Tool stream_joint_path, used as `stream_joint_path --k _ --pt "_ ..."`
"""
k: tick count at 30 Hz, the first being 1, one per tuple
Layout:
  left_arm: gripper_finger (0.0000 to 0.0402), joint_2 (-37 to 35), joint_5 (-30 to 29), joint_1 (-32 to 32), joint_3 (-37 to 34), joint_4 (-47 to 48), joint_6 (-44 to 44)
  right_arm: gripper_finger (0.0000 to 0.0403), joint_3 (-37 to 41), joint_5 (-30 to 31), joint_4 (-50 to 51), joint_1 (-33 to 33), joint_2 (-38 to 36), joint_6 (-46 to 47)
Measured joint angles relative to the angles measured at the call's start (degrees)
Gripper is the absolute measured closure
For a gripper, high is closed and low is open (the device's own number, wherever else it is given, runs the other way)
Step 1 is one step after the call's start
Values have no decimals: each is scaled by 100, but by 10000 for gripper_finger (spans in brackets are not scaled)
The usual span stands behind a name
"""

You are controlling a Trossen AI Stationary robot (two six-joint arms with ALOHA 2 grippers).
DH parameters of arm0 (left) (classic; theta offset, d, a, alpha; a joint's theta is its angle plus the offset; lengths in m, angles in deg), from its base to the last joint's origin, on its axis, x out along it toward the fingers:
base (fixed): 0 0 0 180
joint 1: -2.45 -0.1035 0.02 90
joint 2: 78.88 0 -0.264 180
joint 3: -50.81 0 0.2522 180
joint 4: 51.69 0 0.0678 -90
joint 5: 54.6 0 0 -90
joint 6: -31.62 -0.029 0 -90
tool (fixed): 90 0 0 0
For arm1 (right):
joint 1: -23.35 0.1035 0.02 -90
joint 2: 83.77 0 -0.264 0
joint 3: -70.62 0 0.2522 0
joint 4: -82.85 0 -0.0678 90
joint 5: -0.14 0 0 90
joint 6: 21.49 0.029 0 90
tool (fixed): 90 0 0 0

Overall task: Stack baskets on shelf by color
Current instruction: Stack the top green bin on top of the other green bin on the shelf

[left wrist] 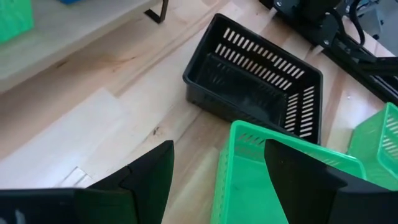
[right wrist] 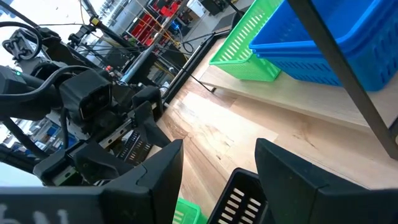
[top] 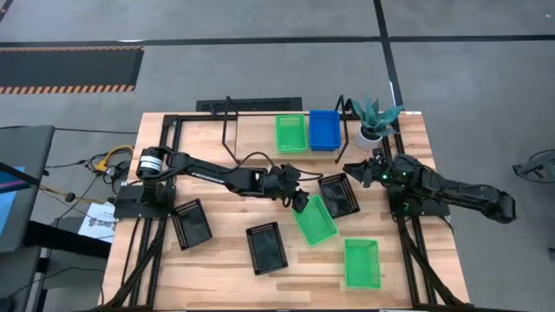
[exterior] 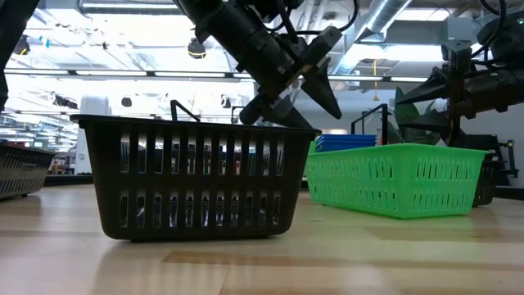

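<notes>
On the shelf (top: 260, 130) stand a green basket (top: 291, 133) and a blue basket (top: 324, 129). On the table lie two more green baskets (top: 314, 218) (top: 362, 263) and three black baskets (top: 338, 194) (top: 266, 248) (top: 191, 223). My left gripper (top: 299, 201) (left wrist: 219, 146) is open at the far end of the middle green basket (left wrist: 249, 186), one finger over its inside and one outside its end wall; no touch shows. My right gripper (top: 355, 169) (right wrist: 219, 146) is open, hovering by the far edge of a black basket (right wrist: 239, 193).
A white plant pot (top: 373, 132) stands at the shelf's right end, close to my right arm. The shelf's black wire legs (top: 227, 130) stand on the far part of the table. The nearest black basket (exterior: 192, 176) fills the front of the low view.
</notes>
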State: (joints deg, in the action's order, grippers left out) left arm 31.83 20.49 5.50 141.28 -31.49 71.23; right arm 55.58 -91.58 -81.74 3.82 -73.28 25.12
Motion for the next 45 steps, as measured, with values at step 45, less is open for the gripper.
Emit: stream_joint_path --k 45 --pt "164 837 499 182 -4 -613 -477 179 -4 17 -2 334 163 140"
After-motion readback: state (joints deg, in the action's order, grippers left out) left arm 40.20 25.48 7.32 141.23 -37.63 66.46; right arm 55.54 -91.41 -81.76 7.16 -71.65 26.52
